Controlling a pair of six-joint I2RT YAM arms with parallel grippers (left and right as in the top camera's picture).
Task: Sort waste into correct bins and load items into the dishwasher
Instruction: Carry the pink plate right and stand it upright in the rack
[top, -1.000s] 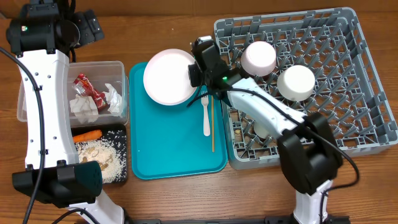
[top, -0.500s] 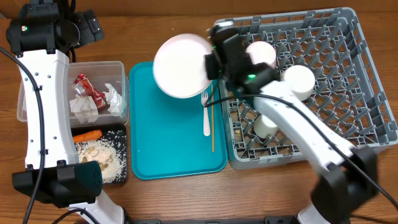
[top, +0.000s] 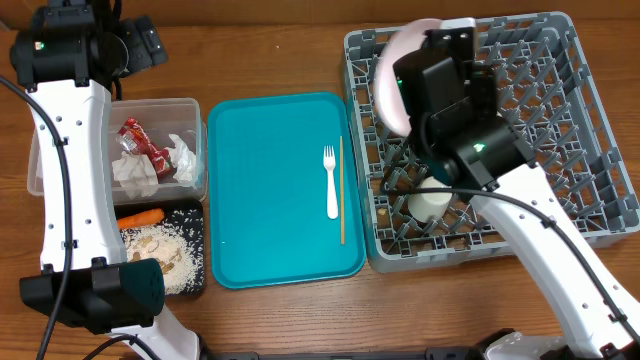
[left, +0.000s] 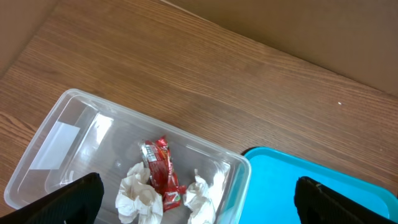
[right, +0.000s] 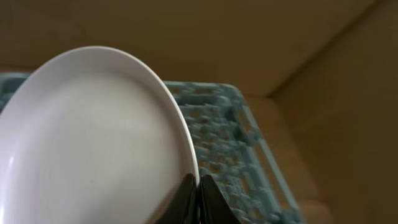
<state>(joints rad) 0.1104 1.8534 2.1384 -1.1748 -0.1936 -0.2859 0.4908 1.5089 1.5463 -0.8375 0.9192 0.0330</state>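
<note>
My right gripper is shut on the rim of the white plate. It holds the plate tipped on edge over the left part of the grey dish rack; from overhead the plate shows beside the wrist. A small white cup stands in the rack, and the arm hides the bowls. The white fork and the wooden stick lie on the teal tray. My left gripper hangs open above the clear tub, which holds the red wrapper and napkins.
The shallow black tray in front of the clear tub holds the carrot and beige crumbs. The left arm stands along the table's left side. Bare wood lies behind the tub and the teal tray.
My right gripper has lifted the plate off the teal tray and carried it right, over the rack, tipping it on edge. The left arm has not moved.
</note>
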